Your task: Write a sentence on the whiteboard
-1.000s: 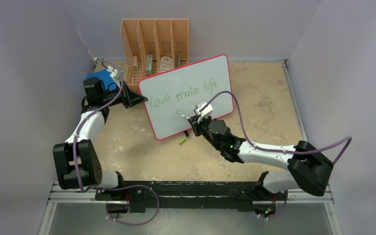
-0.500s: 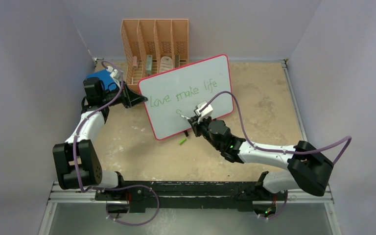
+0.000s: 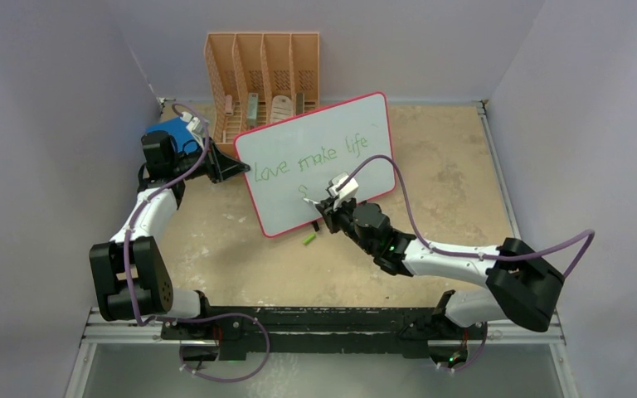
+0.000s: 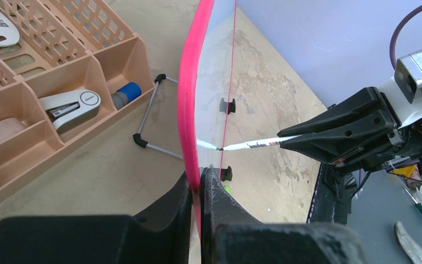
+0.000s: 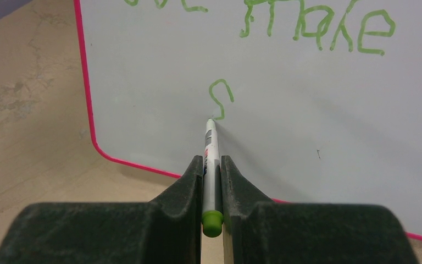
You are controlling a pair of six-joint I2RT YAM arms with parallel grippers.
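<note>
The whiteboard (image 3: pixel 286 207) stands on its long edge.

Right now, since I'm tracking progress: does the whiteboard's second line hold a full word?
No, the whiteboard shows only one green s there, with the marker at its foot.
</note>
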